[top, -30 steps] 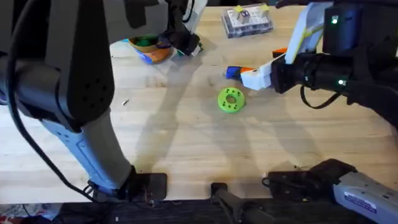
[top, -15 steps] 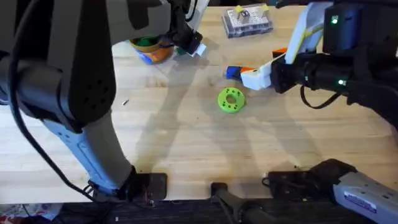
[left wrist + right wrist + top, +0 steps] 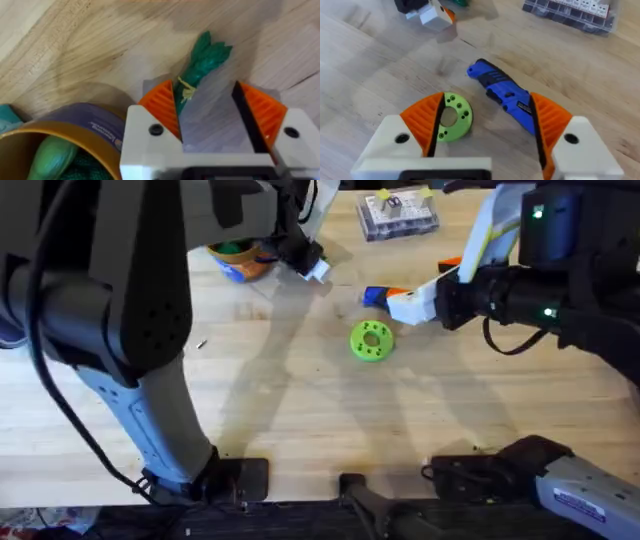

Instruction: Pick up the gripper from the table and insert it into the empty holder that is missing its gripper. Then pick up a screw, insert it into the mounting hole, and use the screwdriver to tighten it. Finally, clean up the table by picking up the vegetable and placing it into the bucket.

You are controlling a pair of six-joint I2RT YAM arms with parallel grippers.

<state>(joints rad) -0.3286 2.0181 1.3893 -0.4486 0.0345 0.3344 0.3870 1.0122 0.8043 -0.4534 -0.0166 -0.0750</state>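
The green vegetable [image 3: 204, 59] lies flat on the wood, its stem end between my left gripper's [image 3: 202, 97] open orange pads and close to one pad. The orange bucket [image 3: 70, 131] with a blue band stands right beside that gripper, a green item inside it. From overhead, the left gripper [image 3: 313, 267] hangs just right of the bucket [image 3: 248, 270]. My right gripper [image 3: 402, 305] is open and empty, hovering over the blue screwdriver [image 3: 502, 92] and a lime-green disc with holes [image 3: 451, 116]. The loose gripper and holder are out of view.
A clear box of small parts [image 3: 400, 213] sits at the table's far edge. A tiny dark screw-like bit [image 3: 202, 345] lies on the left. The left arm's large dark body covers the upper left of the overhead view. Bare wood stretches along the near side.
My left gripper has shifted a little to the right and nearer, away from the bucket. The right arm, screwdriver and disc have not moved.
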